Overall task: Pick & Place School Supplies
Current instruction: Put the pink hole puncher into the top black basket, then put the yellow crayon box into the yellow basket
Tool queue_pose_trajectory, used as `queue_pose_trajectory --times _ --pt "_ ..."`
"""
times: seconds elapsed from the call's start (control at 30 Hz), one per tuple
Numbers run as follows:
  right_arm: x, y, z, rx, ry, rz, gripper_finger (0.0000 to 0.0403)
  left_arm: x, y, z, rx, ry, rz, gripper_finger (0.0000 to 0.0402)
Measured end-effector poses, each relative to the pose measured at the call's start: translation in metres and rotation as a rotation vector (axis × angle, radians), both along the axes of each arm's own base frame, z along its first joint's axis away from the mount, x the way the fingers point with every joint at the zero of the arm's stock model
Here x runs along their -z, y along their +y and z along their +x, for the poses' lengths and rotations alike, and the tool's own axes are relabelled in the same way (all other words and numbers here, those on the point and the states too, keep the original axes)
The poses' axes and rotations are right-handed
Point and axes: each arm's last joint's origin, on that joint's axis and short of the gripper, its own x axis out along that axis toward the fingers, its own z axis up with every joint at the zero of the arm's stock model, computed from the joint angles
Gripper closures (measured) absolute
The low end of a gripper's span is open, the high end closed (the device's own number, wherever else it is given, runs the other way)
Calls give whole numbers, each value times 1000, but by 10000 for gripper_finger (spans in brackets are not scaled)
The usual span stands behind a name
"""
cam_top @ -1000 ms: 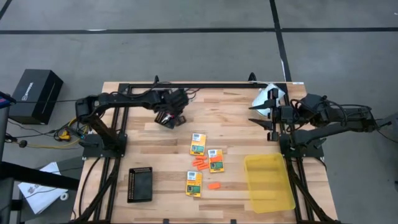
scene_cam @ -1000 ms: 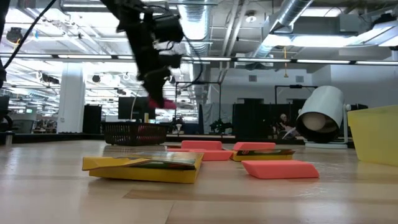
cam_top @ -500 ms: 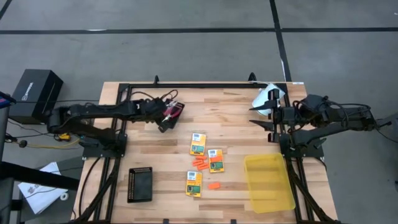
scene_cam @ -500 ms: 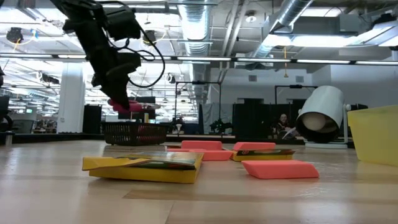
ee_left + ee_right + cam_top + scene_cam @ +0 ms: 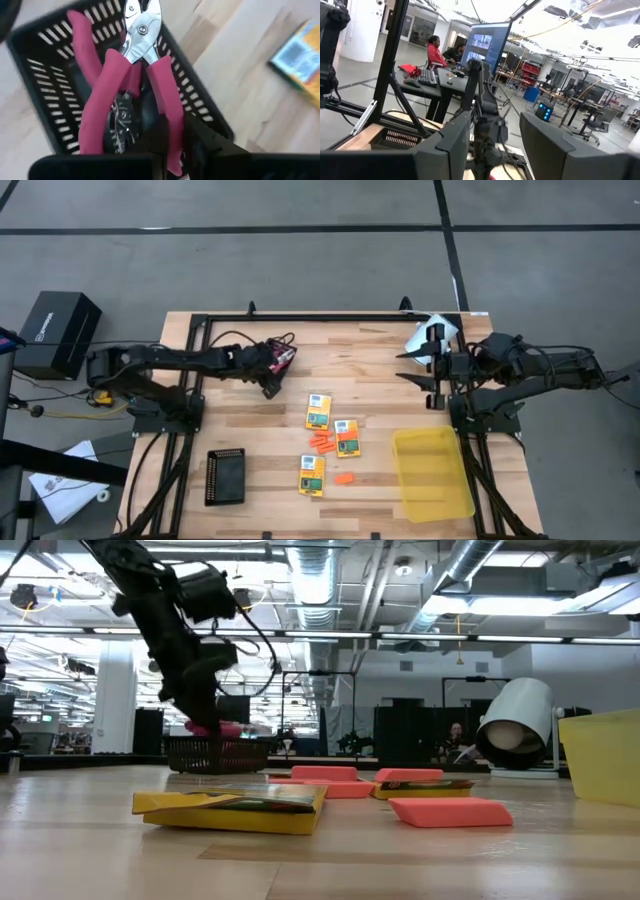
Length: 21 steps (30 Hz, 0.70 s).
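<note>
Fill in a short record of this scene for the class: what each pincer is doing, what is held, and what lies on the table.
left pincer: shut on the red-handled pliers, above a black mesh tray
right pincer: open, waiting at the table's far right edge
crayon boxes: three, first, second, third
orange pieces: loose between the boxes
yellow bin: near right
second black mesh tray: near left

Top view: left gripper (image 5: 272, 370) carrying a red-handled tool (image 5: 283, 356) above the table (image 5: 380, 370); three crayon boxes (image 5: 318, 411), orange pieces (image 5: 322, 443), yellow bin (image 5: 433, 473), mesh tray (image 5: 225, 476); right gripper (image 5: 412, 366) idle.
</note>
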Motion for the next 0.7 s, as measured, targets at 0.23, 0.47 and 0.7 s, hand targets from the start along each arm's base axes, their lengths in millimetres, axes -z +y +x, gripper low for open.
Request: queue_pose_trajectory --times 0.23,0.47,0.7 --pt "0 0 0 0 3 0 238 19 3 5 -20 74 -22 374" --pt "1 0 0 0 5 0 237 15 3 6 -2 45 -23 333" --pt "1 0 0 0 5 -1 236 -3 1 3 15 -44 -2 226"
